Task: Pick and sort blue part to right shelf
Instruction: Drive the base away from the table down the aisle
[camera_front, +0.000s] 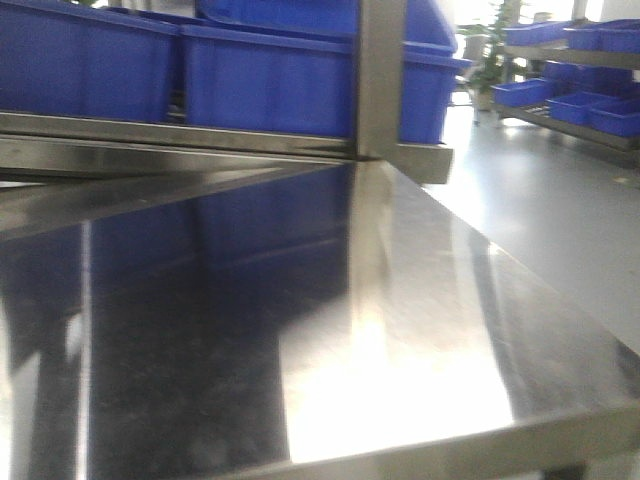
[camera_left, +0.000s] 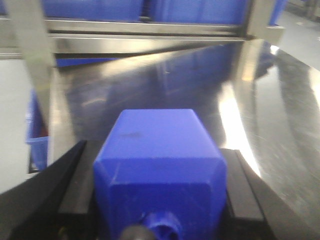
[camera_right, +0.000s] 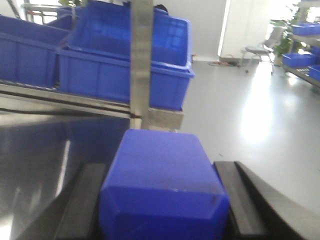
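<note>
Operator: Steel table (camera_front: 300, 330) fills most of the front view, with bright glare at the lower right. Neither arm shows there. Blue bins (camera_front: 270, 80) stand on a shelf across the top of the frame, and a steel post (camera_front: 380, 70) rises in front of them.

Inspector: Where is the part?

Operator: In the left wrist view a blue part (camera_left: 160, 160) sits low in the centre of the frame. The left gripper (camera_left: 158, 147) is closed on it, with black pads (camera_left: 75, 190) snug against both sides. The table runs on beyond it up to the shelf rail (camera_left: 150, 30) at the top of the frame. Whether the part touches the table, I cannot tell.

Inspector: And the right arm?

Operator: Much the same. The right gripper (camera_right: 159, 164) is clamped on a second blue part (camera_right: 162, 195), which takes up the lower centre of the right wrist view between its two dark pads (camera_right: 82, 205). Beyond it the steel post stands at top centre, with the blue bins in the upper left of the frame.

Inspector: Anything to the right?

Operator: Grey floor (camera_right: 260, 125) spreads over the right half of that view. A far rack (camera_right: 305, 30) holding more blue boxes shows at the upper right edge, well apart from the table.
</note>
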